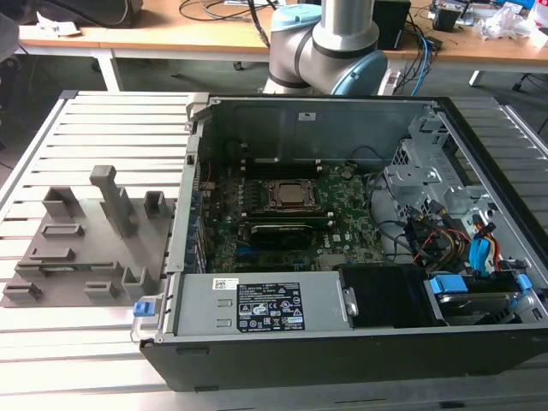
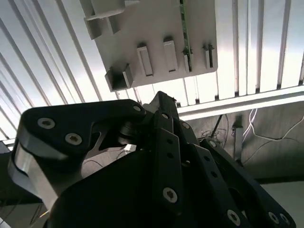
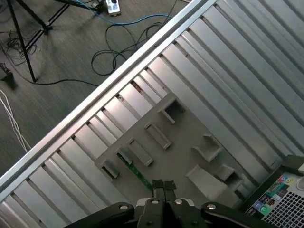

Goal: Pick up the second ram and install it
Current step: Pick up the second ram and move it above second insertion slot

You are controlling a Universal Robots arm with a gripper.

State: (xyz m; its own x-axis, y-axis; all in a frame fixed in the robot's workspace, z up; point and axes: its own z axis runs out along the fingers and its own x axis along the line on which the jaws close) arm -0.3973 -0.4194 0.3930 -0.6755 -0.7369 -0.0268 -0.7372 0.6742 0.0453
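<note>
- Exterior view: the arm's [image 1: 325,38] grey and light-blue base joints stand behind the open computer case [image 1: 342,342], and the arm rises out past the upper edge. The motherboard [image 1: 351,214] lies inside the case. A grey fixture tray [image 1: 94,248] with raised slots rests on the slatted table [image 1: 86,120], just beside the case on the exterior view's left.
- Second wrist view: the black gripper [image 2: 164,99] is seen from behind its linkage and points toward the fixture tray [image 2: 142,28], well apart from it. The second ram [image 2: 185,33], a thin green strip, stands on edge in a slot near one border of the tray.
- First wrist view: the gripper [image 3: 159,184] hangs high above the tray [image 3: 185,137], aimed straight down. Its fingertips [image 3: 155,185] are drawn together to a thin line with nothing between them. The second ram [image 3: 135,170] lies in its tray slot, and its near end appears just beside the fingertips. A corner of the computer case [image 3: 285,190] shows beyond the tray.
</note>
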